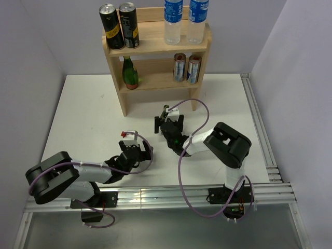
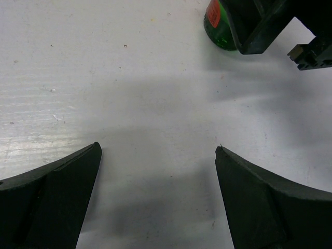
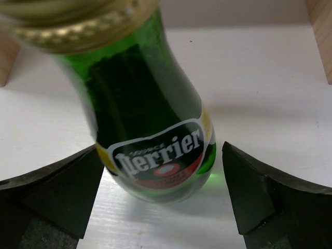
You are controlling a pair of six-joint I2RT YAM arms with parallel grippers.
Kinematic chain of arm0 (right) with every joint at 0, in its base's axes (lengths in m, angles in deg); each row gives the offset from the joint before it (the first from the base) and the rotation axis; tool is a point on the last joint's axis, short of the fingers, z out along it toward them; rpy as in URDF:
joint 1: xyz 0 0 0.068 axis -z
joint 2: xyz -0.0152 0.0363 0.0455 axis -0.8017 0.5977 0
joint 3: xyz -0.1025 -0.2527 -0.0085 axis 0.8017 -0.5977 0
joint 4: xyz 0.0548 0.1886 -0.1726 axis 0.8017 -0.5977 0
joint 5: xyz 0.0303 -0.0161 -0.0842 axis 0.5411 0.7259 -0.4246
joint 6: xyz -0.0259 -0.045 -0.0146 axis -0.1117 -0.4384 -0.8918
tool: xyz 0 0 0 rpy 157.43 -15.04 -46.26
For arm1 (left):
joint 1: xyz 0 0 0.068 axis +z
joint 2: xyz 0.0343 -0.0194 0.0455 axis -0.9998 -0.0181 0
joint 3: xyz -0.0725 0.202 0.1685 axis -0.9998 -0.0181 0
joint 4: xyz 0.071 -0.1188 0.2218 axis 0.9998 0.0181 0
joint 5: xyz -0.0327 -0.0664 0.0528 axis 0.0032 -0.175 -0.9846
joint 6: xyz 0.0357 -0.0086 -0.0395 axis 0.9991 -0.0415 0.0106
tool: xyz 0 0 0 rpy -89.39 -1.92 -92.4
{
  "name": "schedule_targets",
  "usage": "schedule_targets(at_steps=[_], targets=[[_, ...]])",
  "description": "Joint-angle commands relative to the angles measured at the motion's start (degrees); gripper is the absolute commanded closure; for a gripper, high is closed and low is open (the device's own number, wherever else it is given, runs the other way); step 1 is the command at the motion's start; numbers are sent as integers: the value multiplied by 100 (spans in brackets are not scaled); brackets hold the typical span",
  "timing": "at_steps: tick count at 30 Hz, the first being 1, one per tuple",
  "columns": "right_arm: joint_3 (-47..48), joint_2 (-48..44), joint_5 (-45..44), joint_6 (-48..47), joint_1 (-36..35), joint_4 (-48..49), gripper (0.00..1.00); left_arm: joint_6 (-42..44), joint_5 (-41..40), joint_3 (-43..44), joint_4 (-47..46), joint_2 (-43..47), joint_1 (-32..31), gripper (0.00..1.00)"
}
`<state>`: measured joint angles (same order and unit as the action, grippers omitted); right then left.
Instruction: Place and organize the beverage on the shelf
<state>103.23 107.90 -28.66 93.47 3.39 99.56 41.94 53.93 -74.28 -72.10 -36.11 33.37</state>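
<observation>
Closest to the right wrist lens is the gold-capped neck of the green bottle [image 3: 150, 114]. It stands on its base on the counter [image 1: 88, 114], long axis upright as far as I can judge from this steep angle. The right pincer [image 3: 162, 150] is spread with the bottle's belly between its fingers. White counter shows between the label and the finger at 3 o'clock. The finger at 9 o'clock sits so close that I cannot tell whether it touches, but nothing is pinched.

Beyond the bottle, at 12 o'clock, I see the wooden uprights of the shelf [image 1: 150, 45], so the bottle stands just in front of the unit, not on a tier. The left pincer [image 2: 158, 150] is spread too and holds nothing; from it the bottle lies at 1 o'clock, well apart.

My call is that the right arm is the nearer one. A grasp must close across the belly, then carry toward 12 o'clock, perhaps beside the second bottle [image 1: 129, 72] on the middle tier.
</observation>
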Motion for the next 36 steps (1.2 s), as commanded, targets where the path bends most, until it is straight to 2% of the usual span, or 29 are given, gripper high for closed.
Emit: schedule_targets(at_steps=[1,3,13,16,25,30,33,36], targets=[[238,116,-237,-7,113,425,0,46,87,-45,-491,-131,-31,2],[203,195,-246,72,139,548,0,63,96,-27,-588,-236,-31,2],[800,477,-166,511,183,-251,0,28,157,61,-913,-781,-66,2],[844,495,-210,556,175,-313,5,-7,96,43,-914,-790,-127,2],[1204,609,-377,696,192,-945,7,-33,-97,-141,-536,-141,-180,2],[1389,661,-395,880,210,-1297,11,-77,-185,-255,-307,254,-180,2],[1468,679,-351,986,245,-1464,22,-112,-255,-325,-158,509,-189,2],[1582,740,-342,978,245,-1605,45,-147,-317,-422,-9,799,-189,2]])
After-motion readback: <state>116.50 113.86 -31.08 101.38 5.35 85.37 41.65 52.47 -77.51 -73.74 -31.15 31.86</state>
